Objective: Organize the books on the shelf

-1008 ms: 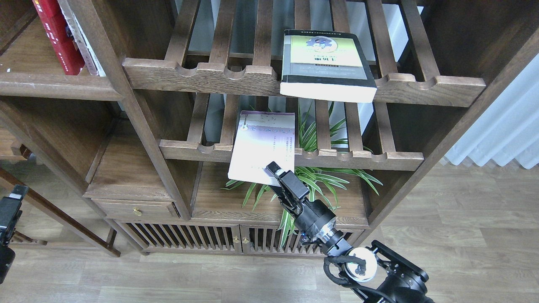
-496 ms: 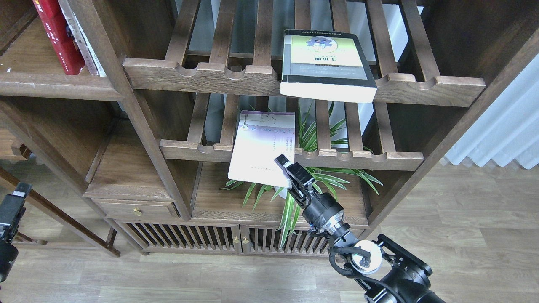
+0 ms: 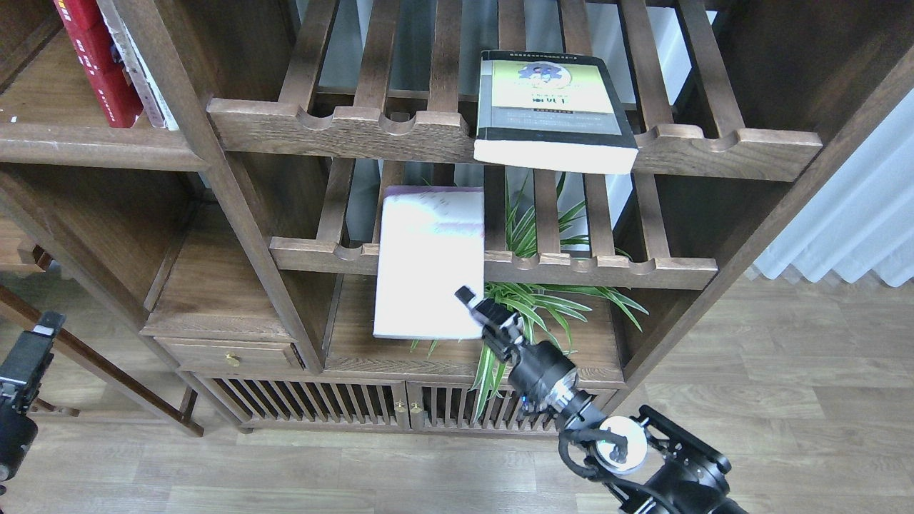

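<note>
Right gripper (image 3: 473, 308) is clamped on the lower right corner of the pale lavender-white paperback (image 3: 428, 264); jaws closed on that corner. The paperback lies across the front rail of the lower slatted rack with scalloped rail (image 3: 607, 270), its lower half overhanging past the rail and the cover washed out by glare.

Thick black-grey paperback with yellow-green panel (image 3: 550, 111) lies flat on the upper slatted rack (image 3: 343, 128), front edge hanging over the rail.

Red books (image 3: 103, 71) stand leaning at top left on the flat dark-brown wooden shelf with rounded front edge (image 3: 93, 146), a pale book just beside them.

Green spider plant (image 3: 543, 300) sits behind and under the lower rack, leaves just beside the right gripper.

Left gripper (image 3: 28, 353) is at the far left edge, low, well apart from all books; can't tell whether its jaws are apart or closed.
</note>
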You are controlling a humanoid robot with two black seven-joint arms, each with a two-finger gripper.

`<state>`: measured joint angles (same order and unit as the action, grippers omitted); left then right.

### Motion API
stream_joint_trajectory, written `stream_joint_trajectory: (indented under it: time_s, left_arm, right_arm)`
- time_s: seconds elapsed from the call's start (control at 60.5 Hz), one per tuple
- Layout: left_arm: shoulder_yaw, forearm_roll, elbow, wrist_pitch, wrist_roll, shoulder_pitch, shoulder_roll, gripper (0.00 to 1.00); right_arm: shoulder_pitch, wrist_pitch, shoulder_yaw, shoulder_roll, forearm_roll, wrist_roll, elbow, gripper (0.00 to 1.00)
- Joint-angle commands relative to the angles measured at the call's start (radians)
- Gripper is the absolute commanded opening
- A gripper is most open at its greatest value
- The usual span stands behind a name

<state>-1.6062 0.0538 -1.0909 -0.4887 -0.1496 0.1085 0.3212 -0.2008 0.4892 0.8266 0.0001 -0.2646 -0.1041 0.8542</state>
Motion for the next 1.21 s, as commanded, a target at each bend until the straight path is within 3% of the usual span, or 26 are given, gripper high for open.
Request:
stream_joint_trajectory:
  time_s: [0.0,0.413,0.942,1.19]
  left_arm:
    - [0.057,-0.006,-0.001,0.000,0.004,-0.007,0.021,1.00]
    - [0.327,-0.118,-0.021,0.000,0.008,0.004,0.015,1.00]
    - [0.657,-0.325,-0.041,0.000,0.013,-0.041,-0.033,1.00]
    - [0.684,-0.325,-0.037,0.000,0.013,-0.053,-0.097,1.00]
  right_arm:
    - [0.024,0.000,-0.004,0.000,0.004,-0.011,0.014,0.05]
    - [0.132,0.000,-0.064,0.000,0.016,-0.104,0.108,0.04]
    - [0.156,0.000,-0.132,0.000,0.018,-0.134,0.109,0.06]
    - [0.159,0.000,-0.165,0.000,0.018,-0.135,0.109,0.06]
